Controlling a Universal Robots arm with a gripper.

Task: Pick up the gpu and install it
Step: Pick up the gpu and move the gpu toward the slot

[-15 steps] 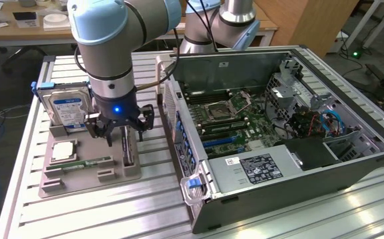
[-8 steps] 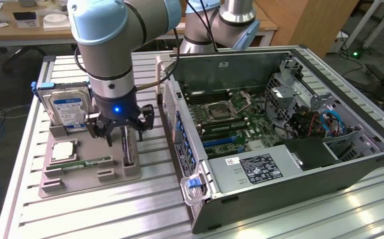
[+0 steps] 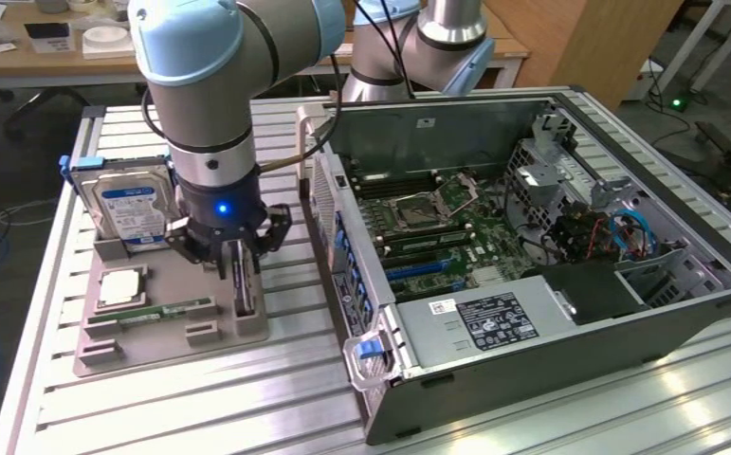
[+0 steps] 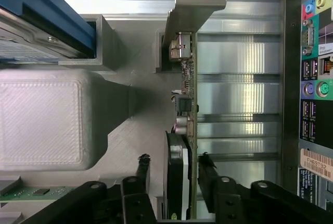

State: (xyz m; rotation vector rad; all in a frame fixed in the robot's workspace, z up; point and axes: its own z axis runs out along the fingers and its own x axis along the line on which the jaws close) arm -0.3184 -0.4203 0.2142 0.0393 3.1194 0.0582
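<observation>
1. The gpu point(image 4: 183, 94) is a thin card standing on its long edge in a slot of a grey tray point(image 3: 163, 332). It runs along the tray's edge nearest the case point(image 3: 668, 275), on the exterior view's right.
2. Edge-on in the wrist view, it shows a narrow green board edge with small silver and black parts. A round black fan point(image 4: 176, 182) sits on one face. A grey metal bracket point(image 4: 193, 5) at one end is bent over at its tip.
3. The gripper point(image 4: 174, 165) is down over the card, with its two black fingers point(image 4: 143, 168) astride the fan end, one on each face. One finger is just beside the board, and a clear gap shows between the other and the fan. The jaws stand apart, not clamped on the card.
4. The gpu sits in its slot, not lifted.
5. Also on the tray:
   - A hard drive point(image 3: 131, 209) with a blue label stands upright at the far corner on the exterior view's left.
   - A square silver chip point(image 3: 122, 284) lies flat near the middle.
   - A RAM stick point(image 3: 163, 311) lies towards the near edge.
6. The case lies open just beside the tray, with its motherboard point(image 3: 429, 227) facing up. Its rear panel of coloured ports point(image 4: 312, 78) faces the tray.
7. Tray and case rest on a slatted metal table point(image 3: 213, 408). In the exterior view the arm's wrist hides most of the card.
</observation>
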